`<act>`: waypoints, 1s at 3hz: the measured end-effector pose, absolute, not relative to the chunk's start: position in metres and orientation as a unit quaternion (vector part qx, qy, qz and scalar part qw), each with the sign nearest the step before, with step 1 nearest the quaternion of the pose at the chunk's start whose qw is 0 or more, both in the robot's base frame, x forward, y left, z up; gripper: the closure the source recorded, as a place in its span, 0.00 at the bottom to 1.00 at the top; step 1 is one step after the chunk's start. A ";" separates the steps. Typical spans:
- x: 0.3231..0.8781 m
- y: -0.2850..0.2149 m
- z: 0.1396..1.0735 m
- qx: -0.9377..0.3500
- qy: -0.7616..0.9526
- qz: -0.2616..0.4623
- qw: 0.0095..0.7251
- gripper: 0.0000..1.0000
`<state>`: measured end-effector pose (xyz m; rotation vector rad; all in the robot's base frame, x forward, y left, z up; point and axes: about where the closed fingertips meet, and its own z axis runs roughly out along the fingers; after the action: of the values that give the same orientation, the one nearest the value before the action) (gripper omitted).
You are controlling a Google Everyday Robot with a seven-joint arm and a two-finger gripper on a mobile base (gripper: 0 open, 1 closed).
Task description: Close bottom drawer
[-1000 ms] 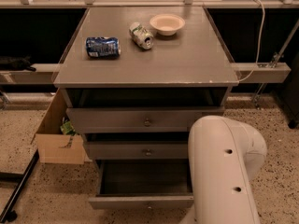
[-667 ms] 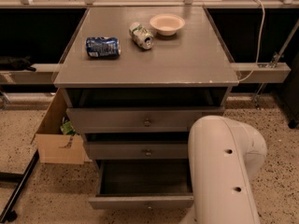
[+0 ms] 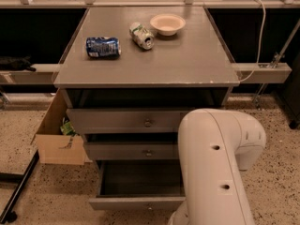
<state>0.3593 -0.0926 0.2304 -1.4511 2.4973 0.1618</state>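
One white arm (image 3: 215, 172) fills the lower right; the gripper lies outside the frame, so its grip cannot be told. Just left of the arm, at lower centre, the bottom drawer (image 3: 131, 202) stands pulled out. Farther up, the cabinet top (image 3: 187, 60) holds a blue can (image 3: 103, 47), a green can (image 3: 142, 35) and a bowl (image 3: 167, 24).

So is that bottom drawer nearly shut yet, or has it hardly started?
Hardly started, it seems. Done: nothing visible. The bottom drawer stands pulled well out with its dark inside showing, further out than the middle drawer and top drawer. In hand: only the white arm shows, by the drawer's right end. Its tool is out of view, so I can't tell about contact. Left: pushing the drawer fully in.
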 end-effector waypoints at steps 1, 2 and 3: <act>0.359 -0.092 0.228 -0.498 0.857 0.056 0.121 1.00; 0.357 -0.087 0.206 -0.498 0.860 0.056 0.096 1.00; 0.363 -0.086 0.173 -0.494 0.864 0.060 0.071 1.00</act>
<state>0.3633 -0.0856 0.1729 -1.4866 2.5991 0.1796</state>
